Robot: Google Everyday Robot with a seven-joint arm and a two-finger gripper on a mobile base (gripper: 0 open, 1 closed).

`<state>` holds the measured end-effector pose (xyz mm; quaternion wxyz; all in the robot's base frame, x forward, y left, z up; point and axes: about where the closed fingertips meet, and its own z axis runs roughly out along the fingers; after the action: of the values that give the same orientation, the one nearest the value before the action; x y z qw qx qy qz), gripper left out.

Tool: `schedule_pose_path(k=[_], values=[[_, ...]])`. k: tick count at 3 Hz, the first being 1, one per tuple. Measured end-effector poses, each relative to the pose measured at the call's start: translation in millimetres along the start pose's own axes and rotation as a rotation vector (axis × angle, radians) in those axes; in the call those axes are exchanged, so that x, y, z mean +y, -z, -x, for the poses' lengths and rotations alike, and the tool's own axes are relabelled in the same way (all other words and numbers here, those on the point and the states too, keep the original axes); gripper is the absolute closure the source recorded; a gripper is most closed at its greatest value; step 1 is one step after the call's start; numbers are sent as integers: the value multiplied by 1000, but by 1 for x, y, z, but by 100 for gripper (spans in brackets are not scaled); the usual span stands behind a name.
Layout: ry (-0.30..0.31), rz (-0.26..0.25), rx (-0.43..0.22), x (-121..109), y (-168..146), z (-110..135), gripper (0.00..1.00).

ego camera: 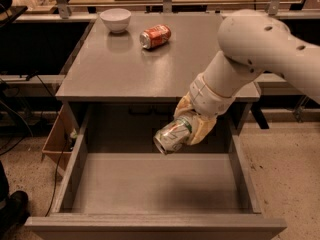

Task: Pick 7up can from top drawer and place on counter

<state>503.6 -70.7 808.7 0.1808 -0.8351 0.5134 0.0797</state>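
Observation:
The 7up can [172, 135], silver-white with green markings, lies on its side in my gripper [191, 125], lifted above the floor of the open top drawer [150, 186]. The gripper's tan fingers [202, 129] are shut around the can, and the white arm reaches in from the upper right. The can hangs just below the front edge of the grey counter [125, 64]. The drawer holds nothing else that I can see.
An orange-red soda can [155, 36] lies on its side at the back of the counter, with a white bowl [115, 19] to its left. A cardboard box [56, 134] stands on the floor left of the cabinet. Shelving runs behind the counter.

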Motion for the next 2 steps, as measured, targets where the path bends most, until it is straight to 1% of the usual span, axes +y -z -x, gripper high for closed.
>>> schedule_pose_path(k=[1,2], values=[[-38,-62,20,-27,42,-7,100],[-79,-141,24,-61,77,-18,100]])
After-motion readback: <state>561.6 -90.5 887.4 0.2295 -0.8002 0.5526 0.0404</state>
